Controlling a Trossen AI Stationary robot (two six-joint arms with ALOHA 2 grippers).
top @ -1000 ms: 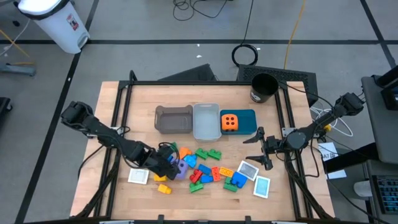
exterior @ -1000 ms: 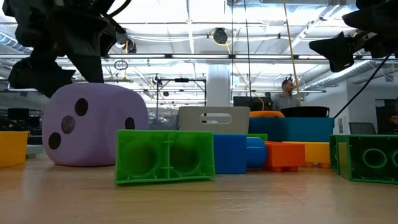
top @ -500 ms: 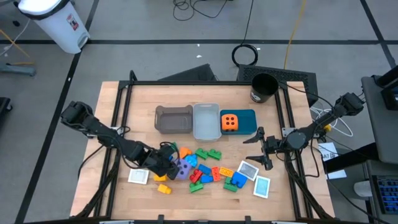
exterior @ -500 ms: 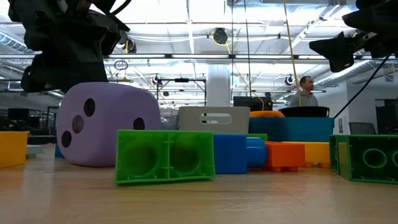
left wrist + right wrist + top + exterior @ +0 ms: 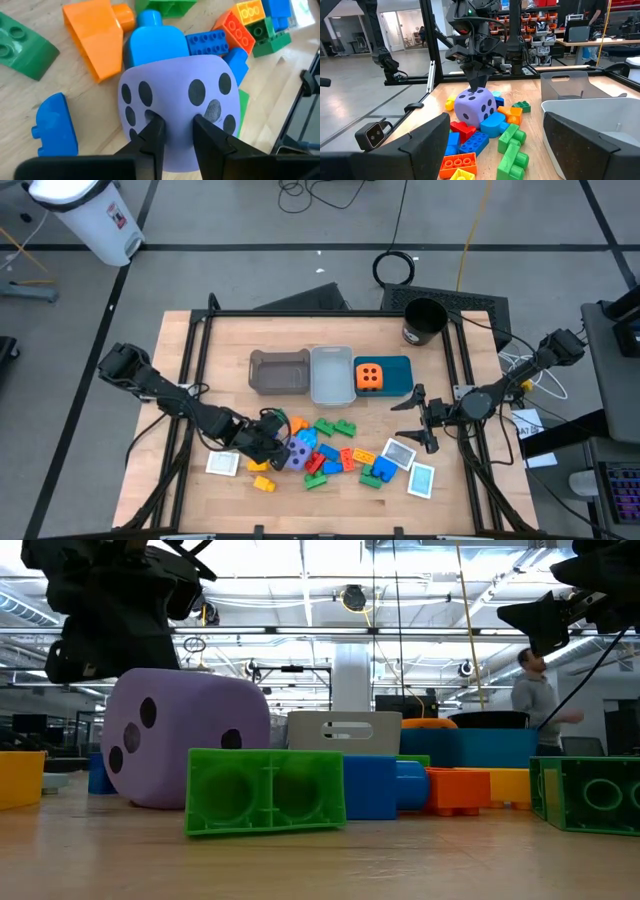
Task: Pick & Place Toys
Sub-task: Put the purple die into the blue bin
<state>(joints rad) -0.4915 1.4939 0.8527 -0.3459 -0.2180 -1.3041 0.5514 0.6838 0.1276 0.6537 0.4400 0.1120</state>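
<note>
A purple dotted cube (image 5: 297,450) stands tilted on the table at the left end of a heap of small plastic bricks (image 5: 335,455). My left gripper (image 5: 180,132) points down at the cube (image 5: 476,107) from above, its fingers nearly together. An orange dotted cube (image 5: 369,377) lies in the teal bin (image 5: 398,367). White cards (image 5: 223,464) (image 5: 399,453) lie flat on the table. My right gripper (image 5: 420,420) hovers open over the table's right side, holding nothing. My left gripper has its two fingertips (image 5: 152,132) set on the purple cube's upturned dotted face (image 5: 177,107), with a narrow strip of that face between them. The fingers point down, slanting from the table's left. The cube (image 5: 185,740) rests tilted on the table.
A grey bin (image 5: 279,372), a clear bin (image 5: 331,375) and the teal bin stand in a row at the table's middle. A black cup (image 5: 424,320) stands at the far right corner. Blue and orange bricks (image 5: 150,45) lie right against the purple cube. A person walks in the room behind.
My left gripper has moved a little toward the table's right, its fingers drawing together on the purple cube's top face. The cube has slid slightly toward the right and tipped over further.
</note>
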